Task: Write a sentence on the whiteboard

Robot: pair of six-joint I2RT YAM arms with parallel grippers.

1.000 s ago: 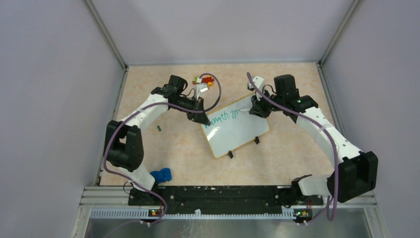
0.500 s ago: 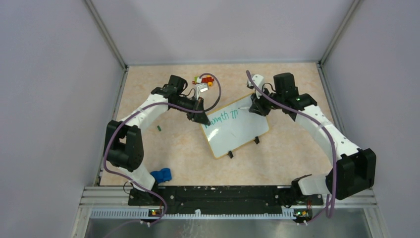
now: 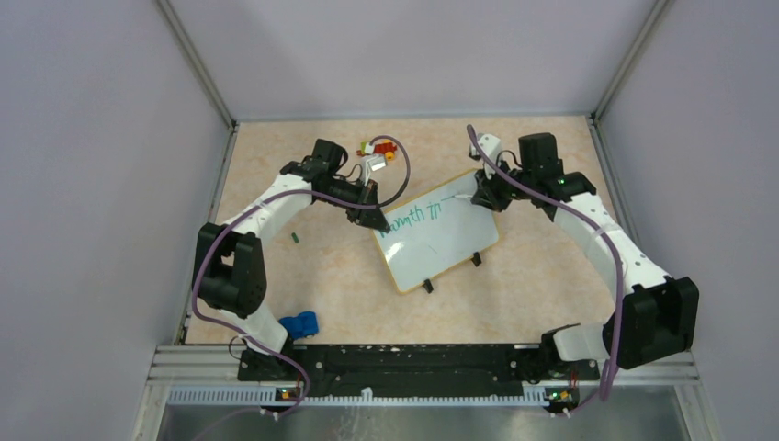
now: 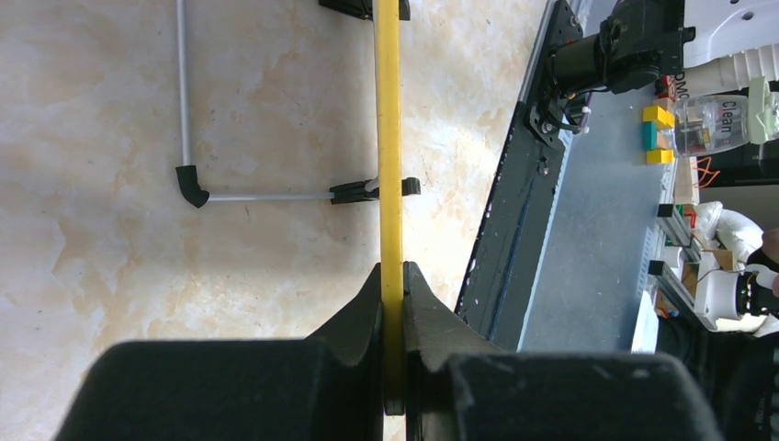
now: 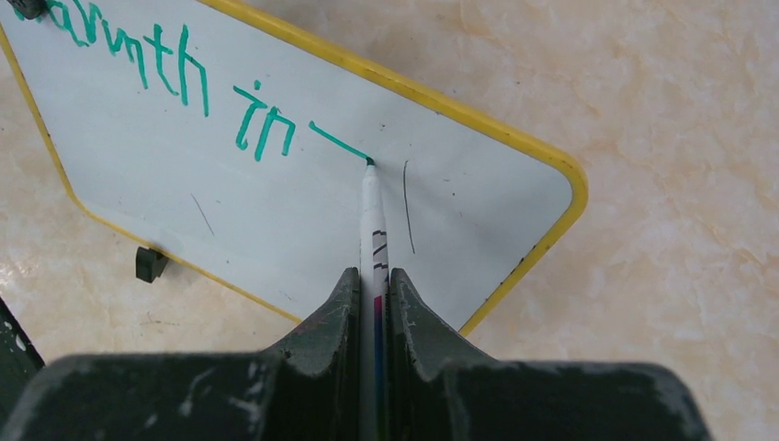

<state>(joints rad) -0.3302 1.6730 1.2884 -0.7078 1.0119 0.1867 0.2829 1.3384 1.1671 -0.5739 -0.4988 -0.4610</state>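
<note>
Whiteboard [image 3: 439, 241], mid-table [image 3: 303, 276], is clamped at its 9 o'clock rim by the left gripper [image 4: 392, 276]. A marker [image 5: 371, 211], pinched tight in the right gripper [image 5: 374, 280], touches the sentence [image 5: 174, 83]. Strokes may be skewed if the board is pushed.

The top external view looks steeply down from high above and behind both arm bases. It takes in the whole beige worktop [image 3: 303, 266], the grey walls [image 3: 110, 184] and the whiteboard [image 3: 441, 243] near the middle.

The left wrist view sits very close behind the left tool [image 4: 393, 276]. It looks edge-on along the whiteboard's yellow rim, with the black base rail [image 4: 514, 211] at its right.

The right wrist view sits just behind the right tool [image 5: 374, 276]. It faces down along the marker [image 5: 372, 211] onto one corner of the whiteboard.

All three views share the whiteboard. The green sentence [image 5: 174, 87] shows only from above and from the right wrist.
</note>
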